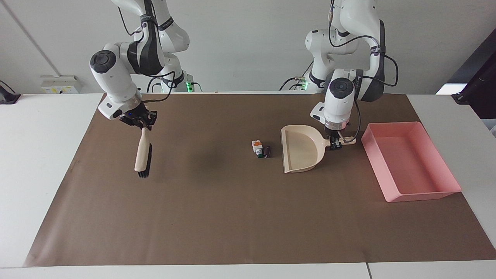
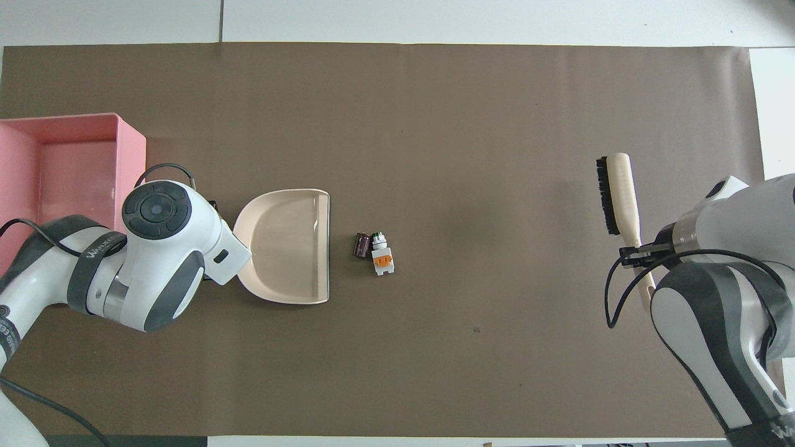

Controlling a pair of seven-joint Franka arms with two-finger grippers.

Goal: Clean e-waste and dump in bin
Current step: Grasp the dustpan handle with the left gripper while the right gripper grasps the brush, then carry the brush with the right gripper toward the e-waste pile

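The e-waste [image 1: 260, 149] lies in a small cluster mid-mat: a white and orange part [image 2: 383, 262], a green-tipped part [image 2: 377, 238] and a dark cylinder [image 2: 360, 244]. The cream dustpan [image 1: 301, 149] rests beside it, mouth toward it, on the left arm's side. My left gripper [image 1: 336, 142] is closing on the dustpan's handle; in the overhead view the wrist hides it. My right gripper [image 1: 141, 123] is shut on the handle of a cream brush [image 1: 142, 155] and holds it, bristles toward the e-waste, above the mat toward the right arm's end. The brush also shows in the overhead view [image 2: 619, 194]. The pink bin [image 1: 391, 193] stands at the left arm's end.
A brown mat [image 1: 232, 217] covers most of the white table. The bin's wall [image 2: 130, 149] stands close to the left arm's wrist. Bare mat lies between the e-waste and the brush.
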